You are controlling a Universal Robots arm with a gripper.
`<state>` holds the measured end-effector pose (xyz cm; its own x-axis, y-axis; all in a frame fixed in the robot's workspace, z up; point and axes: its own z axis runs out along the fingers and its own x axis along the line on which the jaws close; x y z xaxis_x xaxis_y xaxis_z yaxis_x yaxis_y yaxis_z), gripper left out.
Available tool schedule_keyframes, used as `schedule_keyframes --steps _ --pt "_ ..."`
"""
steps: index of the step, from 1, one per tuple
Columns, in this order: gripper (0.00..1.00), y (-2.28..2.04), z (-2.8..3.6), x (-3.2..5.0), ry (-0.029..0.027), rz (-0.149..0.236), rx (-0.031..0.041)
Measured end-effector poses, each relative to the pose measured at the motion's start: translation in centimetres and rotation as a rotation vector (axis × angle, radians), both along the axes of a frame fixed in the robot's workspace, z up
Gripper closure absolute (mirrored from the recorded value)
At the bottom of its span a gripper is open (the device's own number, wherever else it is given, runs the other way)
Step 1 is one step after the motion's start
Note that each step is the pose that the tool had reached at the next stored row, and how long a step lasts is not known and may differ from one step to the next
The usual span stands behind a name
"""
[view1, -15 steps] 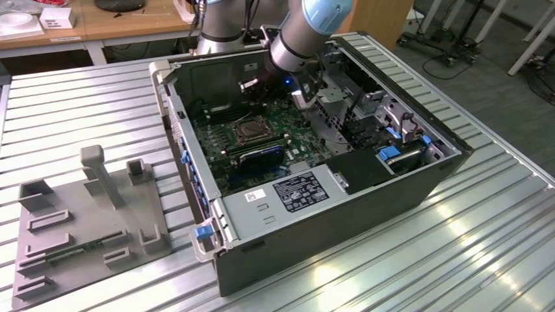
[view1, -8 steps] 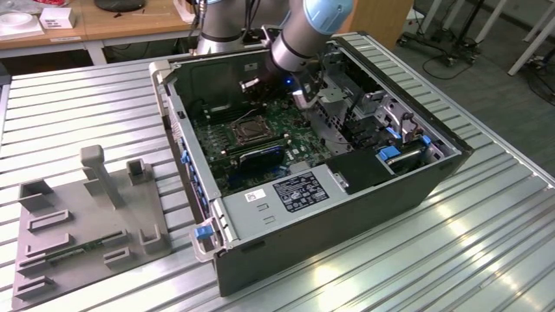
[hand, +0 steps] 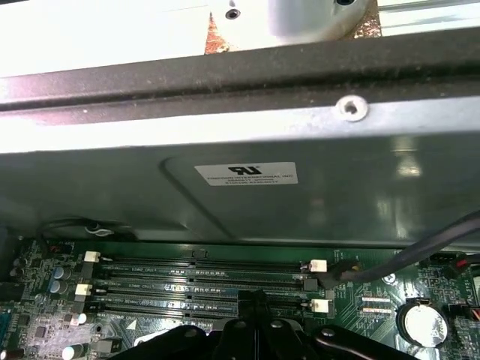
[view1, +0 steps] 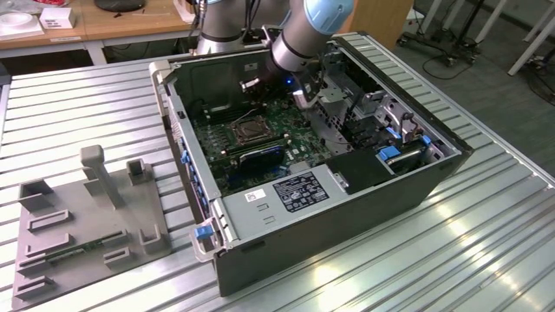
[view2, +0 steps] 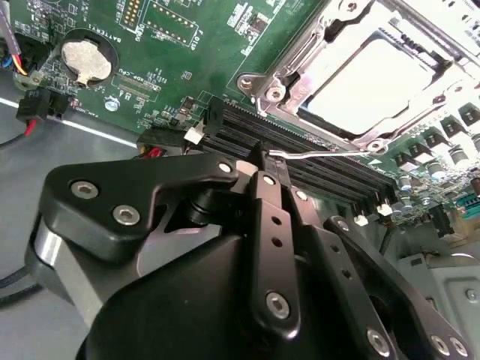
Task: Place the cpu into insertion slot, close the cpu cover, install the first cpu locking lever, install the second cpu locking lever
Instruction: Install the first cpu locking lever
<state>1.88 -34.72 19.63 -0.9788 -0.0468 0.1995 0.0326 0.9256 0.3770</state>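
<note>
One robot arm [view1: 299, 45] reaches into an open computer case [view1: 347, 214] lying on the slatted metal counter [view1: 78, 117]. Its claw [view1: 301, 97] hangs in the upper middle of the exterior frame, over the green board [view1: 286, 127]. The insertion slot [view1: 247, 130] sits lower in that frame and toward the exterior view's left of the claw, near but apart.

In the second wrist view the claw [view2: 264, 161] has its black fingers [view2: 259, 225] pressed together. The socket lies ahead and to the right of the tips, across a bank of long black memory slots [view2: 315, 169]. The cpu [view2: 371, 79] is seated there, its pale top glaring through the window of the cpu cover [view2: 330, 124], which appears folded down over it.

A thin silver locking lever [view2: 322, 155] stretches from right at the claw tips toward the socket's near corner, its long axis crossing above the memory slots. The tips do not nip its free end; whether they press against it cannot be told. On that reading, chip and cover look done and the work stands at the levers.

The first wrist view shows the claw [hand: 255, 307] at the memory slots [hand: 202, 281], with a coin battery [hand: 420, 322] beside them and the grey case wall [hand: 150, 195] beyond. Toward the exterior view's left, close beside the case, a grey fixture tray [view1: 87, 221] rests on the counter with a narrow green strip [view1: 78, 250] lying in one channel.
</note>
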Motion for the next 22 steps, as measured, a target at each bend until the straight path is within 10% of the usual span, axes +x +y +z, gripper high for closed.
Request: schedule_keyframes --steps 22 --pt "0.89 0.56 2.49 -0.01 0.0 0.0 0.0184"
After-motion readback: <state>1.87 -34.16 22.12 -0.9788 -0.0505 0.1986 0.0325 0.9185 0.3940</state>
